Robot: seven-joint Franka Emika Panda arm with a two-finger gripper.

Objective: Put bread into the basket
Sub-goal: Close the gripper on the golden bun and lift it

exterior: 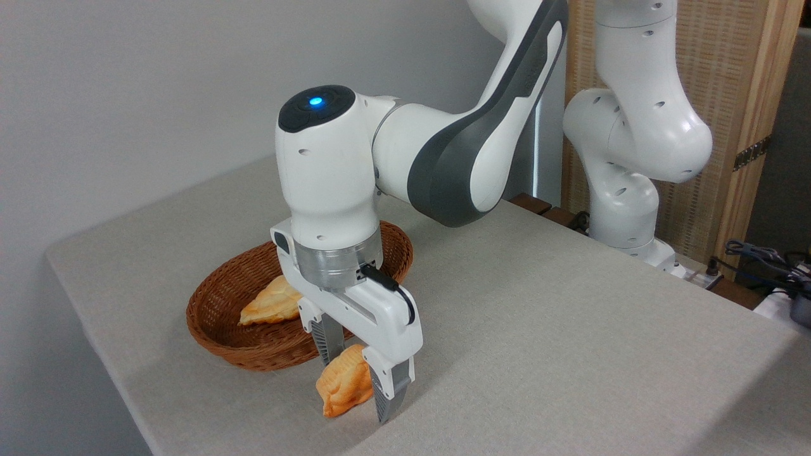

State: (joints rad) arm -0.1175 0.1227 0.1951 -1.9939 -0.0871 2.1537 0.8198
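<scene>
The bread (342, 383), a puffy golden bun with orange-browned edges, stands tilted on edge between the fingers of my gripper (356, 391), which is open around it. It sits low over the table, just in front of and to the right of the basket (266, 354). That basket is an oval, reddish-brown wicker one, partly hidden behind my wrist. I cannot tell whether the bun's lower edge touches the cloth.
A flatter, leaf-shaped golden pastry (272, 303) lies inside the basket. The table's left edge runs well to the left of the gripper. The arm's base (624, 209) stands at the back right, with cables (760, 256) beside it.
</scene>
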